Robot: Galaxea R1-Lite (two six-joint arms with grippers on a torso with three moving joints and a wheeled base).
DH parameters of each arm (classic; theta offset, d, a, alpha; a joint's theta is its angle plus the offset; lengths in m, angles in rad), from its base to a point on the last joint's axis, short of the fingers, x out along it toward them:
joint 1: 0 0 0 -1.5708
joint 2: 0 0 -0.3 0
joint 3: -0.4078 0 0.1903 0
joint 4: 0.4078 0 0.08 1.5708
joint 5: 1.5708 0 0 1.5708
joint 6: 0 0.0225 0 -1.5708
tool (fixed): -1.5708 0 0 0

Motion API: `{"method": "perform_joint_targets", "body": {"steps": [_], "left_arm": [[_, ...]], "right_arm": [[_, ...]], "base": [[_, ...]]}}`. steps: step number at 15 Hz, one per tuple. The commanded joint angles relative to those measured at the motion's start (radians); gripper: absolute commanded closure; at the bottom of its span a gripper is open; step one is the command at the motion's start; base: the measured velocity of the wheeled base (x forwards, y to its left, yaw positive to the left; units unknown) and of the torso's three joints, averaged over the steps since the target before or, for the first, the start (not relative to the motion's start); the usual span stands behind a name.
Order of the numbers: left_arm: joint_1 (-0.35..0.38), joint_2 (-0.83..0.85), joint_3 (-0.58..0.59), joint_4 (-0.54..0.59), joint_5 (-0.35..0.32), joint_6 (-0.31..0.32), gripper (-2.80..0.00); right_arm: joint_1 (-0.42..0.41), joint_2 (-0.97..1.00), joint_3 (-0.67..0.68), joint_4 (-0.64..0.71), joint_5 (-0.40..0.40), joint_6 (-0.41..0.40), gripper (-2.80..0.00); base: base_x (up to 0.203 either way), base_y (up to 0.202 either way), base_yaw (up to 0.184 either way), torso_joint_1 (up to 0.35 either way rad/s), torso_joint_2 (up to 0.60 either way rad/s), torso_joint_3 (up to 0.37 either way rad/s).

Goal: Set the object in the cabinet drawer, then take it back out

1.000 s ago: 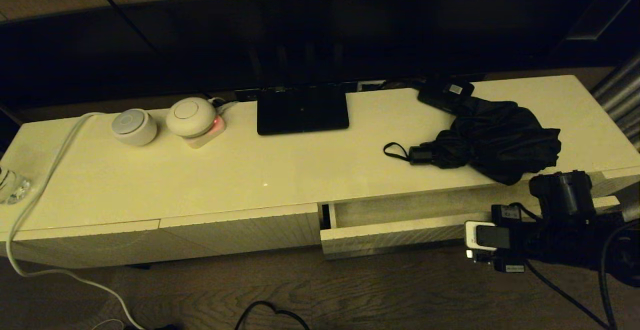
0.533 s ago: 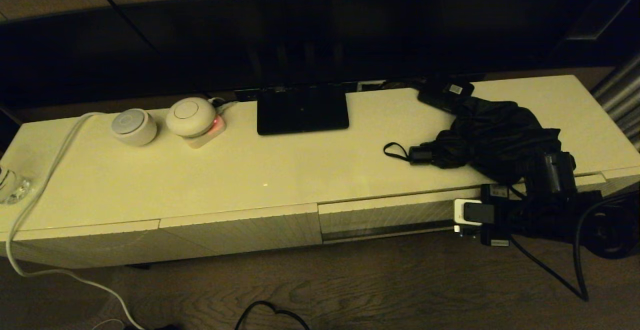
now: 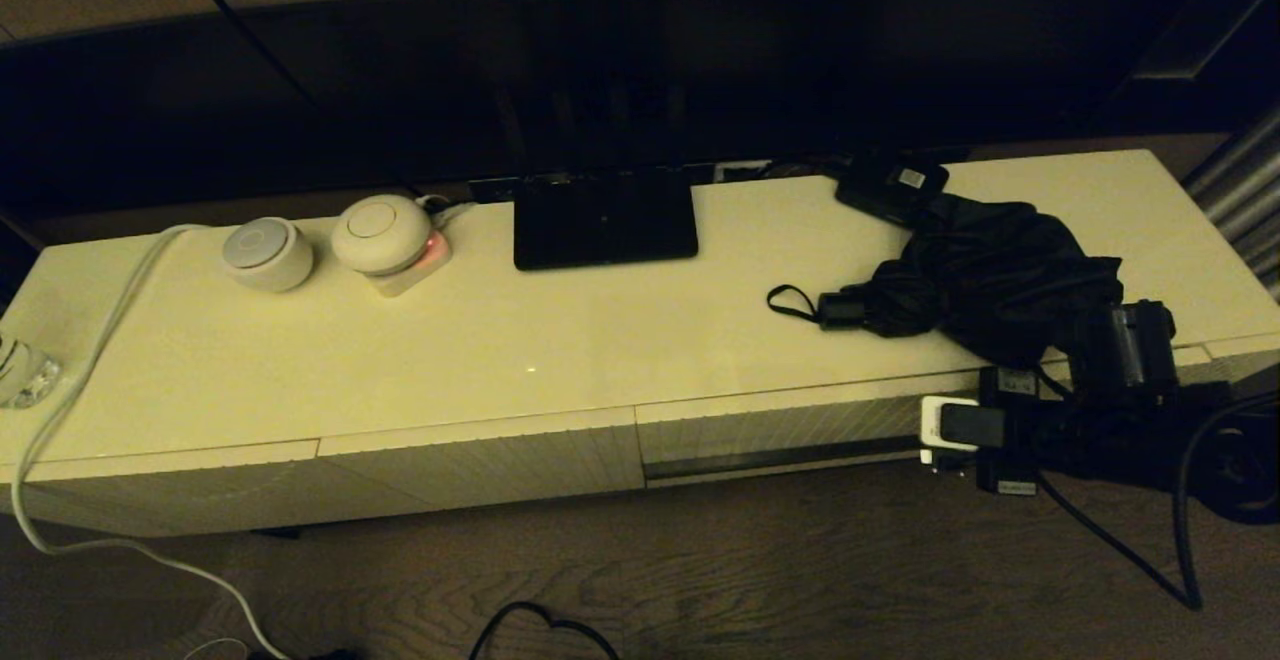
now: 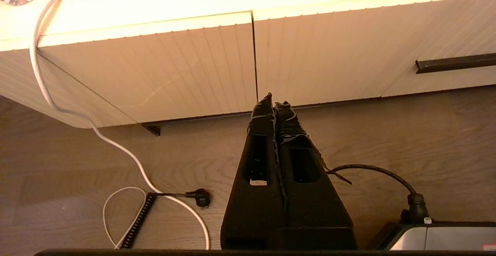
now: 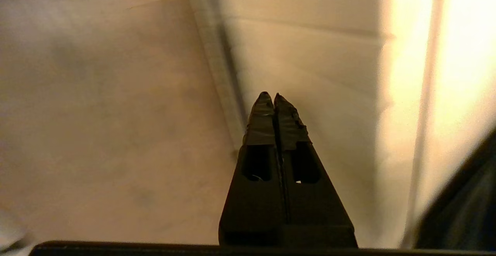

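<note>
A: Item one, leftmost: the left gripper [image 4: 274, 102], black, taped at the tips. How is it entered?

B: Jaws are recorded as pressed together with nothing between them. It is held low over the wooden floor, before the narrower ribbed cream front [image 4: 162, 77], well to the left of the black compact folding umbrella [image 3: 985, 280]. It is listed as parked.

A: Item two, the umbrella itself?

B: It is found lying on the glossy cream cabinet top [image 3: 480, 340], not in the drawer. Its long axis is laid roughly along the cabinet's length: thin wrist loop [image 3: 788, 300] and short black handle [image 3: 840, 310] at its left end, loose bunched fabric spread to the right and reaching the top's front edge.

A: Item three, the wide shallow ribbed cream drawer [image 3: 780, 430]?

B: It is entered as pushed in, directly below and in front of the umbrella, its long dark slot [image 3: 770, 458] showing along the lower edge.

A: Item four, rightmost?

B: The right gripper [image 5: 271, 101], black, taped; its jaws are likewise closed on nothing. In its wrist view only cream surfaces lie ahead of the tips. The right arm's black wrist [image 3: 1135, 345] is placed just beside the umbrella's fabric end.

A: Governing relation?

B: The right arm is judged nearer; the umbrella lies to its left, fabric end closest.
</note>
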Motion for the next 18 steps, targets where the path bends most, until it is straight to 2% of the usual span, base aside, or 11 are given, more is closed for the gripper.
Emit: {"method": "perform_joint_targets", "body": {"steps": [1,3,5,7,10,12,15,17,18], "left_arm": [[0.000,0.000,0.003,0.000,0.001,0.000,0.00],[0.000,0.000,0.003,0.000,0.001,0.000,0.00],[0.000,0.000,0.003,0.000,0.001,0.000,0.00],[0.000,0.000,0.003,0.000,0.001,0.000,0.00],[0.000,0.000,0.003,0.000,0.001,0.000,0.00],[0.000,0.000,0.003,0.000,0.001,0.000,0.00],[0.000,0.000,0.003,0.000,0.001,0.000,0.00],[0.000,0.000,0.003,0.000,0.001,0.000,0.00],[0.000,0.000,0.003,0.000,0.001,0.000,0.00]], "right_arm": [[0.002,-0.187,0.080,0.086,0.010,-0.007,0.00],[-0.007,-0.336,0.169,0.117,0.009,0.002,0.00],[-0.016,-0.526,0.232,0.132,0.009,0.064,0.00],[-0.034,-0.716,0.270,0.146,0.004,0.209,0.00],[-0.109,-0.996,0.313,0.232,-0.015,0.408,0.00],[-0.145,-1.189,0.340,0.326,-0.040,0.575,0.00],[-0.168,-1.461,0.384,0.488,-0.106,0.881,0.00],[-0.167,-1.534,0.407,0.547,-0.143,1.180,0.00],[-0.149,-1.575,0.419,0.566,-0.150,1.280,0.00]], "base": [[0.000,0.000,0.000,0.000,0.00,0.000],[0.000,0.000,0.000,0.000,0.00,0.000],[0.000,0.000,0.000,0.000,0.00,0.000],[0.000,0.000,0.000,0.000,0.00,0.000],[0.000,0.000,0.000,0.000,0.00,0.000],[0.000,0.000,0.000,0.000,0.00,0.000],[0.000,0.000,0.000,0.000,0.00,0.000],[0.000,0.000,0.000,0.000,0.00,0.000],[0.000,0.000,0.000,0.000,0.00,0.000]]}}
